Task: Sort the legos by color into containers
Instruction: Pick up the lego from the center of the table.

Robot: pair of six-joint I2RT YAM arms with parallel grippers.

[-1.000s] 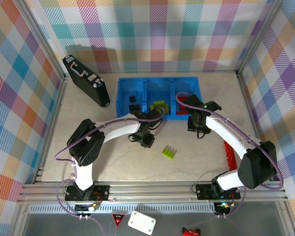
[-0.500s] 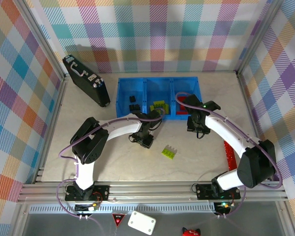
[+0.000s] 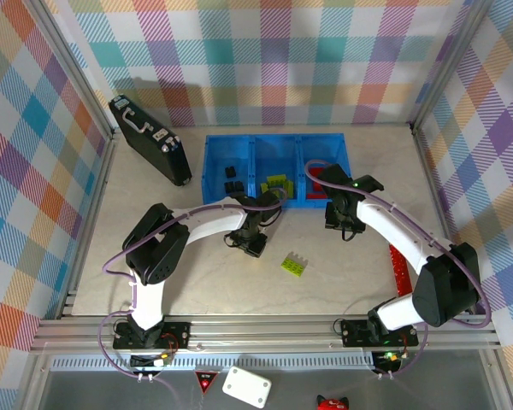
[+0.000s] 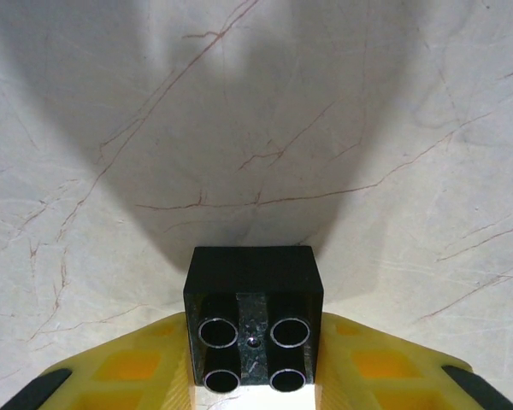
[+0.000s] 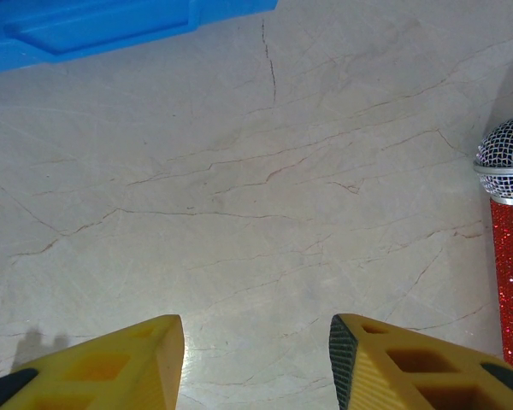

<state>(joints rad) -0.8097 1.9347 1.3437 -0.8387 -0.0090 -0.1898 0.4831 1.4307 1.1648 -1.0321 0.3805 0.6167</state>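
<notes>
**A:** Starting from the top camera. Anything crowding the table (image 3: 197,282)?

**B:** Blue tray (image 3: 278,158) at the far side, three compartments in a row. Black bricks (image 3: 232,178) in the left one, lime bricks (image 3: 279,182) in the middle, red bricks (image 3: 315,181) in the right and partly covered by the right arm. One loose lime brick (image 3: 294,265) on the bare table, nearer the bases than both grippers and roughly between them. Black case (image 3: 150,141) lying at a slant at the far left, one end near the tray's left wall. Red microphone (image 3: 399,269) along the right edge, partly under the right arm.

**A:** And the grippers from up there?

**B:** Left gripper (image 3: 253,243) just in front of the tray, right gripper (image 3: 344,224) in front of the right compartment. Jaw positions impossible to tell at that size.

**A:** Left wrist, then.

**B:** Left gripper (image 4: 253,350) clamped on a black brick (image 4: 252,295), round studs of the top facing the lens. Yellow fingers (image 4: 128,376) pressed to its two sides. Nothing but veined marble and a broad shadow beyond.

**A:** Right wrist?

**B:** Right gripper (image 5: 256,342) with jaws spread wide, nothing held between them, bare marble below. Edge of the blue tray (image 5: 85,30) at the upper left. Red microphone (image 5: 511,256) at the right border, mesh head up, just beside the right finger (image 5: 410,367) and apart from it.
</notes>
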